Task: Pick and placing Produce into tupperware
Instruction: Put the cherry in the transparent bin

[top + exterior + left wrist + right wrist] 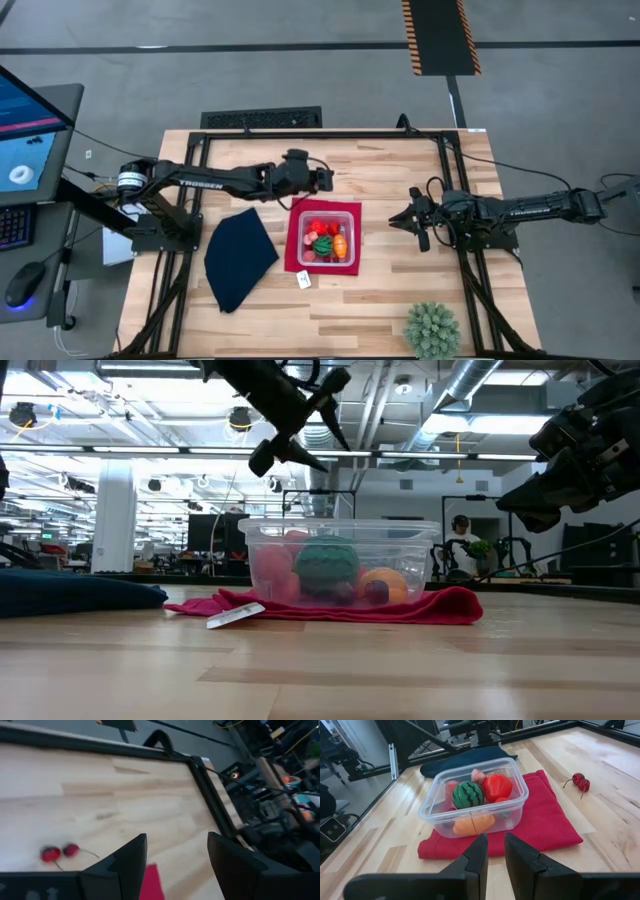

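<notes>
At my far left lay the navy cloth (239, 258), flat on the table (400, 300); my left gripper (327, 181) hung above the boards just behind the back edge of the red mat (295, 250), its fingers (131, 860) standing apart with nothing between them; the pair of cherries (580, 782), the one piece of produce I could find outside the box, lay on bare wood close beside that gripper, near the mat's back corner, the two fruits side by side with their stems trailing off; next came the tupperware (350, 222) on the mat, already holding the striped green ball (467, 794), the red piece (496, 787) and the orange piece (473, 824); my right gripper (405, 221) waited on the far side of the box, fingers (476, 857) nearly together and holding nothing, facing the box; I judged the left one plainly the nearer to the cherries, which the right could reach over the open boards behind the box; the spiky plant ball (432, 330) sat at the front right
</notes>
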